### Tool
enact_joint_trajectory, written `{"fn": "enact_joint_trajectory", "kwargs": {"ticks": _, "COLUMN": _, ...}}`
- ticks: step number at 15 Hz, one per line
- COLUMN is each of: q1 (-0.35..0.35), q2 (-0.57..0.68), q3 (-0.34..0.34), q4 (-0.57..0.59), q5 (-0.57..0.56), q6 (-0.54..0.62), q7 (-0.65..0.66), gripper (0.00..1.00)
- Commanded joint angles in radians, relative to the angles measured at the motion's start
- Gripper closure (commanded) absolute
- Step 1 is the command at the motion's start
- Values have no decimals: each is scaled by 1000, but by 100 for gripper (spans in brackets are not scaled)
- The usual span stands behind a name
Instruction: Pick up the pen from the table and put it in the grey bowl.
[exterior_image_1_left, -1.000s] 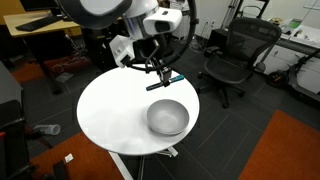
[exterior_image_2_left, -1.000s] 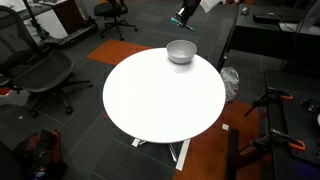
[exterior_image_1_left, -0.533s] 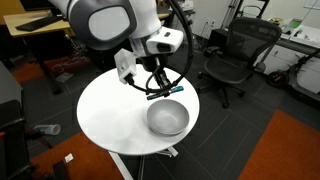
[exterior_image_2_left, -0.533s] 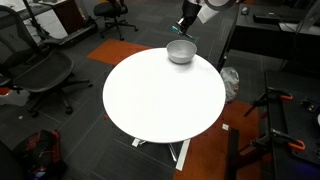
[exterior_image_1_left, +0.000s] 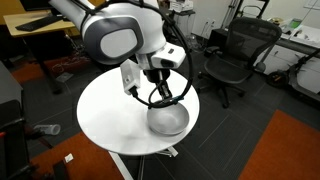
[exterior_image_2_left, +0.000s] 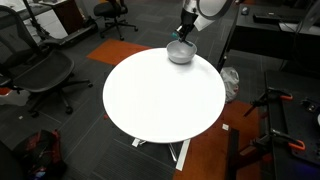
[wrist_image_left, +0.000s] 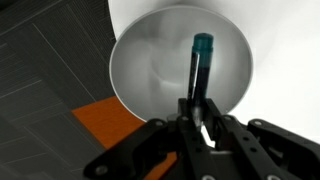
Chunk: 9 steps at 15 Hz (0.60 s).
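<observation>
The grey bowl (exterior_image_1_left: 168, 119) sits on the round white table (exterior_image_1_left: 105, 115) near its edge; it also shows in an exterior view (exterior_image_2_left: 180, 53) and fills the wrist view (wrist_image_left: 150, 70). My gripper (wrist_image_left: 198, 118) is shut on the pen (wrist_image_left: 199, 65), a thin dark teal stick that lies roughly level over the bowl's inside. In both exterior views the gripper (exterior_image_1_left: 166, 93) (exterior_image_2_left: 184, 32) hangs right above the bowl; the pen shows small in one of them.
Black office chairs (exterior_image_1_left: 232, 55) (exterior_image_2_left: 40, 70) stand around the table. A wooden desk (exterior_image_1_left: 35, 25) is at the back. An orange floor patch (exterior_image_1_left: 290, 150) lies beside the table. Much of the white tabletop (exterior_image_2_left: 160, 95) is bare.
My gripper has come lower with the pen toward the bowl's opening.
</observation>
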Motion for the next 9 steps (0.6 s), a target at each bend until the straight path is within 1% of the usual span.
{"fn": "enact_joint_trajectory", "kwargs": {"ticks": 1, "q1": -25, "q2": 47, "q3": 19, "q4": 45, "q5": 43, "q6": 10, "q7": -24, "gripper": 95}}
{"fn": "enact_joint_trajectory", "kwargs": {"ticks": 4, "q1": -30, "q2": 77, "q3": 20, "q4": 69, "q5": 61, "q6": 8, "q7": -22, "gripper": 95}}
{"fn": "enact_joint_trajectory", "kwargs": {"ticks": 5, "q1": -32, "q2": 88, "q3": 20, "q4": 78, "q5": 65, "q6": 4, "q7": -21, "gripper": 56}}
{"fn": "enact_joint_trajectory", "kwargs": {"ticks": 6, "q1": -34, "q2": 95, "q3": 21, "q4": 85, "q5": 69, "q6": 4, "q7": -21, "gripper": 54}}
{"fn": "enact_joint_trajectory", "kwargs": {"ticks": 7, "q1": -36, "q2": 103, "q3": 22, "q4": 91, "q5": 73, "q6": 4, "q7": -20, "gripper": 49}}
{"fn": "enact_joint_trajectory", "kwargs": {"ticks": 9, "q1": -37, "q2": 114, "q3": 23, "q4": 102, "q5": 79, "q6": 2, "q7": -20, "gripper": 33}}
